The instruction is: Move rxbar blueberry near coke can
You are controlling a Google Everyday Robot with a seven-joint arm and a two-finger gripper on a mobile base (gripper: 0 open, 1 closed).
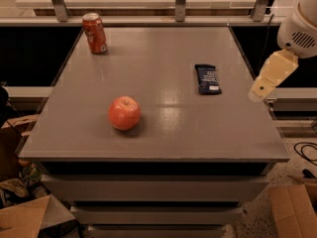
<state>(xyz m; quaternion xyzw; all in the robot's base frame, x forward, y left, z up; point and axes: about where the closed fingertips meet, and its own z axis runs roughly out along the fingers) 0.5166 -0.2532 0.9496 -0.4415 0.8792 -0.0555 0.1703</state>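
Rightward, the tool (259, 91) hovers off the table (168, 138), touching nothing; its opening unclear.

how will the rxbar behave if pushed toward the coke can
The rxbar blueberry lies flat, so it would probably slide rather than roll or tip. Its thin wrapper looks light and may pivot under an off-centre push. The gripper hangs past the right edge of the table, apart from the bar.

A red apple (124, 112) sits front-left on the grey tabletop (168, 138). Cardboard (294, 209) lies on the floor (255, 218) at both lower corners. The gripper (266, 79) hangs beside the tabletop's right edge.
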